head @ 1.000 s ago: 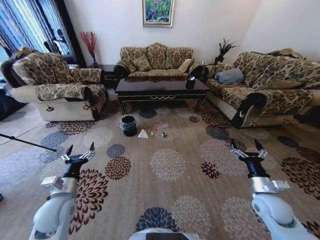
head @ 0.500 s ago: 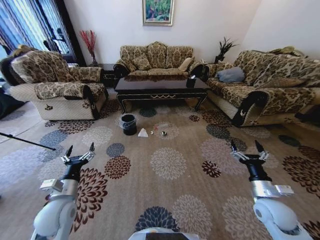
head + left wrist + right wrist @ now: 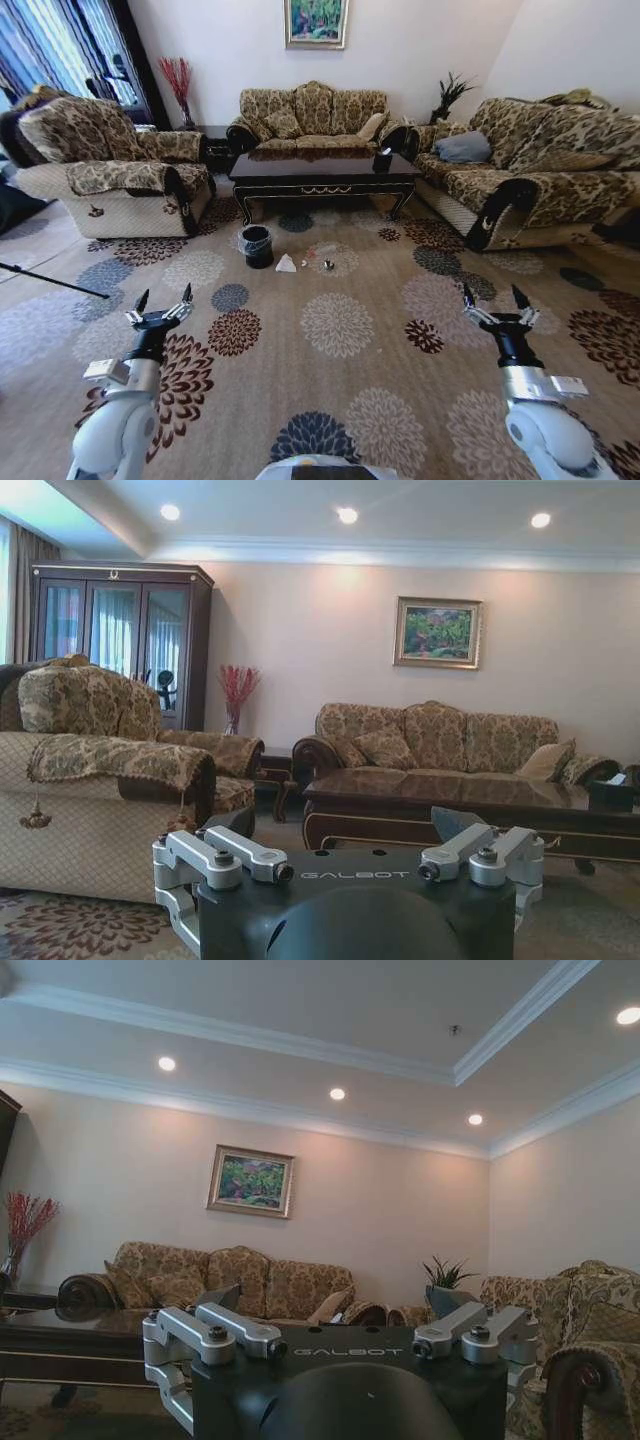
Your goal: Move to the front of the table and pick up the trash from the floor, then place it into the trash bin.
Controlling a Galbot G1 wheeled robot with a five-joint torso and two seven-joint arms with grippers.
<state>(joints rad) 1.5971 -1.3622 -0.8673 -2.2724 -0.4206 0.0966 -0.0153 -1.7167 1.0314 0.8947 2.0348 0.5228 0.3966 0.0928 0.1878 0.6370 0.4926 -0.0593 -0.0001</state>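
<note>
A floral carpet (image 3: 340, 330) covers the floor across the head view, with patterned sofas around it: one at 12 o'clock (image 3: 312, 112), an armchair (image 3: 110, 175) at 10 o'clock and a long sofa (image 3: 530, 170) at 2 o'clock. The table (image 3: 322, 172), dark and glossy with a gold scroll on its front edge, stands at 12 o'clock in front of the far sofa, well apart from the robot; a small black container (image 3: 383, 160) sits on its right end. On the carpet just before the table, the trash bin (image 3: 257, 246), black with a ruffled grey liner, stands at roughly 11 o'clock. The trash (image 3: 286, 264) lies just beside the bin toward 12 o'clock: a white crumpled piece nearest the bin, then smaller bits trailing to its right, too small to tell apart. The left gripper (image 3: 162, 302) hangs over the carpet at 8 o'clock, jaws spread and empty. The right gripper (image 3: 494, 302) hangs at 4 o'clock, jaws likewise spread and holding nothing. Both are far from the trash.
</note>
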